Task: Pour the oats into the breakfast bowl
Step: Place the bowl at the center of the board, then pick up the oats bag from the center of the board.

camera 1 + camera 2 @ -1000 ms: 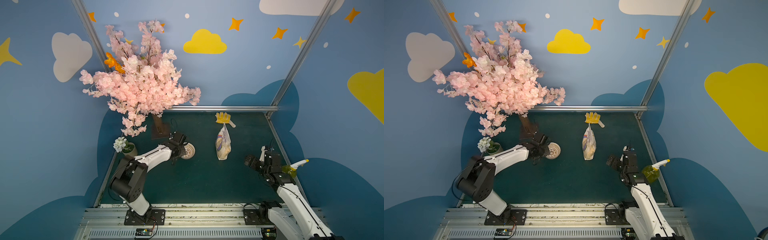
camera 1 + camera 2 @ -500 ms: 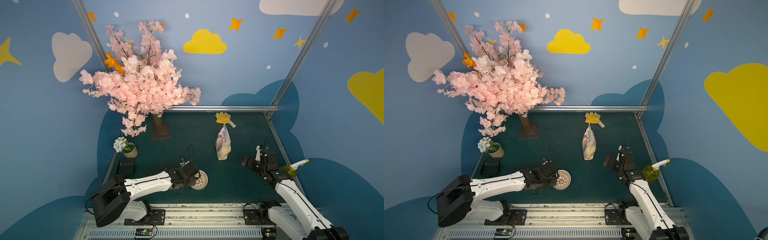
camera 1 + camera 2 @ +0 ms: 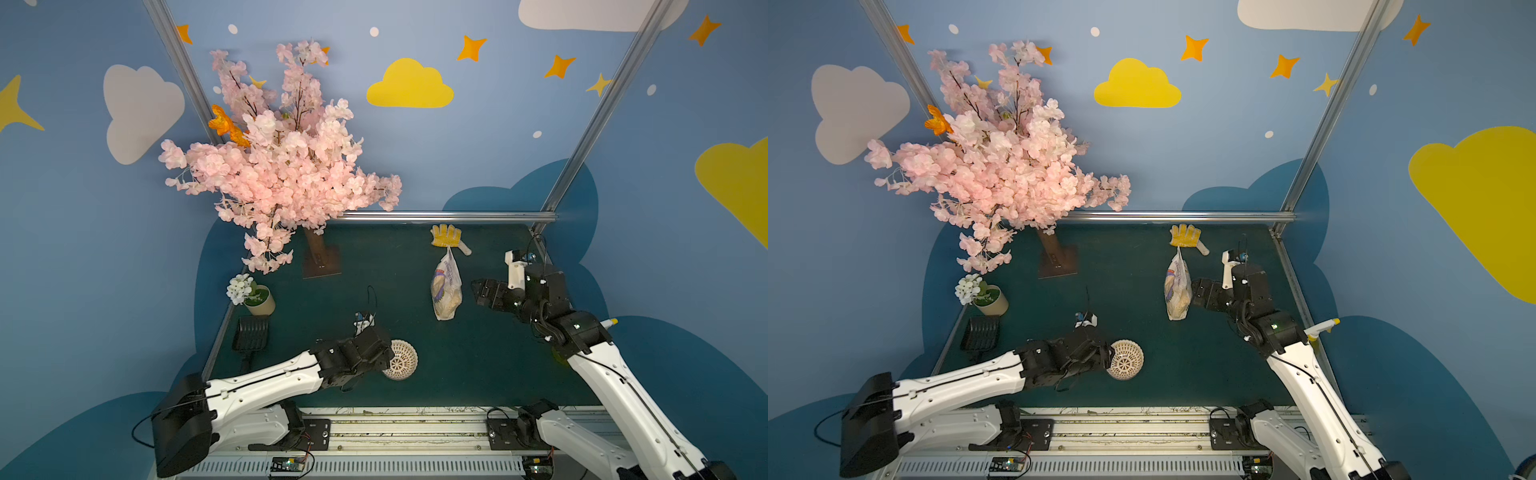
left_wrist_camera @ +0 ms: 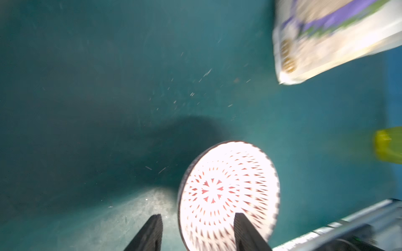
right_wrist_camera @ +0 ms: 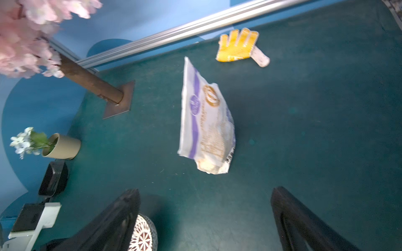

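lying just beside the oats bag (image 3: 446, 291) is a yellow glove (image 3: 445, 236).

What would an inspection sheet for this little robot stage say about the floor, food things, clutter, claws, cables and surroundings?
Surface: green mat, with pale specks scattered on it.
Job's things: bag of oats stands on the mat, no gripper on it; breakfast bowl sits near the front edge.
Clutter: yellow glove, flower pot, black ribbed tool, blossom tree, spray bottle.
Grippers: left gripper open, its fingers either side of the bowl's rim; right gripper open, empty, beside the bag.
Cables: thin black wire loops above the left wrist.
Surroundings: blue walls with painted clouds and stars; metal frame rails.
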Robot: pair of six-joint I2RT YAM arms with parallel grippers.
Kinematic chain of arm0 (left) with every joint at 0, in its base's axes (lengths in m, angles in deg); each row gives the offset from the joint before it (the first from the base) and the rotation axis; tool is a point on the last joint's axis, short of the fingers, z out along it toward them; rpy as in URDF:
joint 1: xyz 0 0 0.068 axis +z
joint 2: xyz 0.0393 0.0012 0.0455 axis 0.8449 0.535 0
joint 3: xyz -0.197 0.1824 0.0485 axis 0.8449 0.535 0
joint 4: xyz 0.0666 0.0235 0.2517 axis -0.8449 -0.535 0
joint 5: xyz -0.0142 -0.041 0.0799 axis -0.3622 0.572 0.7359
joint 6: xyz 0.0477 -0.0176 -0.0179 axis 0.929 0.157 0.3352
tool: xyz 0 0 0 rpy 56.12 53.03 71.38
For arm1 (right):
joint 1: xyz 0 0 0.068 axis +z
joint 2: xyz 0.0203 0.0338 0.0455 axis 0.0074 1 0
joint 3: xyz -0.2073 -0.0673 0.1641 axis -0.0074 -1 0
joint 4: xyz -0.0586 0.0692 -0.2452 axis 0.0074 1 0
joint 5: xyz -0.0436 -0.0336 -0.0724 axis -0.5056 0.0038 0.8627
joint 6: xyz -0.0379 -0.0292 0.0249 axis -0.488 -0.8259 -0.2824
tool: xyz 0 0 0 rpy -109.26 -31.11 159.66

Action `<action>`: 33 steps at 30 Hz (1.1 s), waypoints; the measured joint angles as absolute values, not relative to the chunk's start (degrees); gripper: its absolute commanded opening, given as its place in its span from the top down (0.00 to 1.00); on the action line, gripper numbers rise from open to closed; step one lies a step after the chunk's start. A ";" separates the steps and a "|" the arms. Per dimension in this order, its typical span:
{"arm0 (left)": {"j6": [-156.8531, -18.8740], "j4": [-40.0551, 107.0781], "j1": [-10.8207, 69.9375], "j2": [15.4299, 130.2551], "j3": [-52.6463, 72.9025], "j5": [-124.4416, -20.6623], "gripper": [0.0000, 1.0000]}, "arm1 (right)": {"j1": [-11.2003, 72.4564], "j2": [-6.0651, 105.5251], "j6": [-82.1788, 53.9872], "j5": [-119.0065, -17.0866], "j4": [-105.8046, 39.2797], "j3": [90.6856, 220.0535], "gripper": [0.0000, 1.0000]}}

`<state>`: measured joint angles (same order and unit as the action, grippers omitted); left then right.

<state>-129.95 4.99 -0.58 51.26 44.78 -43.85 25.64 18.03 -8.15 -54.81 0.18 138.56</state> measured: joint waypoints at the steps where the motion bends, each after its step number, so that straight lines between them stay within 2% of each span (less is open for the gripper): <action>1: -129.80 5.12 -0.73 48.90 45.39 -43.55 0.38 | 27.21 20.11 -8.76 -53.81 0.38 140.59 0.08; 5: -129.06 4.36 -1.15 39.26 49.69 -42.32 0.34 | 30.56 32.79 -11.54 -49.83 1.16 148.70 0.29; 11: -128.23 -0.03 -1.24 30.25 51.57 -41.47 0.34 | 30.64 50.21 -14.31 -45.06 7.04 160.09 0.64; 13: -127.96 -0.95 -1.24 28.29 51.59 -41.47 0.34 | 30.71 54.05 -14.38 -43.67 9.45 163.96 0.72; 15: -127.72 -1.52 -1.24 27.08 51.59 -41.47 0.34 | 30.97 56.61 -15.05 -42.27 11.46 166.78 0.96; 16: -127.61 -1.70 -1.24 26.71 51.59 -41.47 0.33 | 31.17 57.35 -15.10 -41.74 12.27 167.56 1.00; 25: -126.48 -2.55 -1.24 27.74 50.70 -42.50 0.34 | 36.96 56.24 -14.68 -35.62 20.11 168.94 1.00; 28: -125.86 -2.22 -1.24 29.58 48.99 -42.72 0.34 | 40.02 51.23 -13.48 -35.25 23.22 165.86 1.00; 33: -124.86 0.60 -1.24 31.83 47.84 -43.37 0.36 | 43.69 36.90 -10.64 -35.75 25.71 157.97 1.00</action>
<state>-124.86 0.60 -1.24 31.83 47.84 -43.37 43.69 36.90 -10.64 -35.75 25.71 157.97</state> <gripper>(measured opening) 0.651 0.052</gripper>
